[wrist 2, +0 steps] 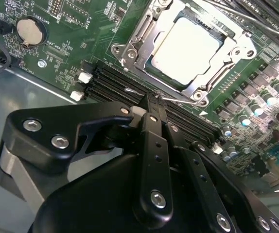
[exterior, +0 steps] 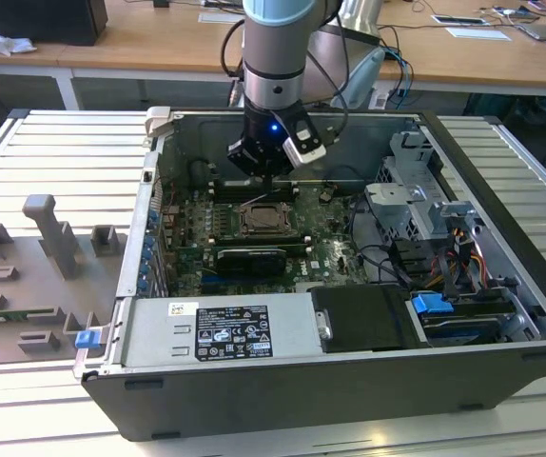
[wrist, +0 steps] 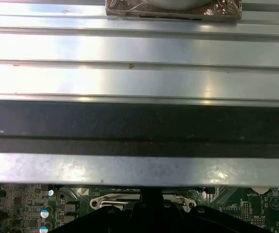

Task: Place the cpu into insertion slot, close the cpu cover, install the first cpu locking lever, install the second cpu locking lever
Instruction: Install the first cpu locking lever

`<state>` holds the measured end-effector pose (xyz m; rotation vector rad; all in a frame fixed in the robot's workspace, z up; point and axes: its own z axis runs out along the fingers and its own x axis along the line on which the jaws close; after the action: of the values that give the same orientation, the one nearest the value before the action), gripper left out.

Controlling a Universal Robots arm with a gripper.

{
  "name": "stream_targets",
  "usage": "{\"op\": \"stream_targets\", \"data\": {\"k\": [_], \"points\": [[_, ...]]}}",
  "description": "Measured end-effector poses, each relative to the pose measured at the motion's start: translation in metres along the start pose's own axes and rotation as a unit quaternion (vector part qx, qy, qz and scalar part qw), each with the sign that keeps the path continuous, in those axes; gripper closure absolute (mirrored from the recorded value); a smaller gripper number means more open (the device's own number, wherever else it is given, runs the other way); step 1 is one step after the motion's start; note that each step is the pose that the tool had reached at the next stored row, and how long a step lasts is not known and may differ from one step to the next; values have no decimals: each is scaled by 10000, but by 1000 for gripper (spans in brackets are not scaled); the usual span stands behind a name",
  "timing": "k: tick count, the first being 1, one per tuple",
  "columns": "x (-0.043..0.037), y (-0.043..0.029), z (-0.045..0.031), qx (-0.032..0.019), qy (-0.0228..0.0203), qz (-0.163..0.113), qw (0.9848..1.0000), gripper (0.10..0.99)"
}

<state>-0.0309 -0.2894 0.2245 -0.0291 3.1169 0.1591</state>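
In the second wrist view the gripper [wrist 2: 153, 99], fingers pressed together and holding nothing, hovers just beside the insertion slot [wrist 2: 130, 51], where the cpu [wrist 2: 188, 48] sits under the closed cpu cover [wrist 2: 229, 46].

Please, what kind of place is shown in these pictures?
Probably a robotics lab or test workshop. An open computer case lies on a ribbed metal table, grey fixture blocks stand beside it, and wooden desks with papers stand behind.
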Motion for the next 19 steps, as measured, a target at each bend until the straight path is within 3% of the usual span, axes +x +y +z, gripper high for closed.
{"op": "stream_targets", "data": {"k": [13,19], "points": [[-69,0,157,1,0,1,10000,980],[-78,-4,208,59,2,0,10000,980]]}}
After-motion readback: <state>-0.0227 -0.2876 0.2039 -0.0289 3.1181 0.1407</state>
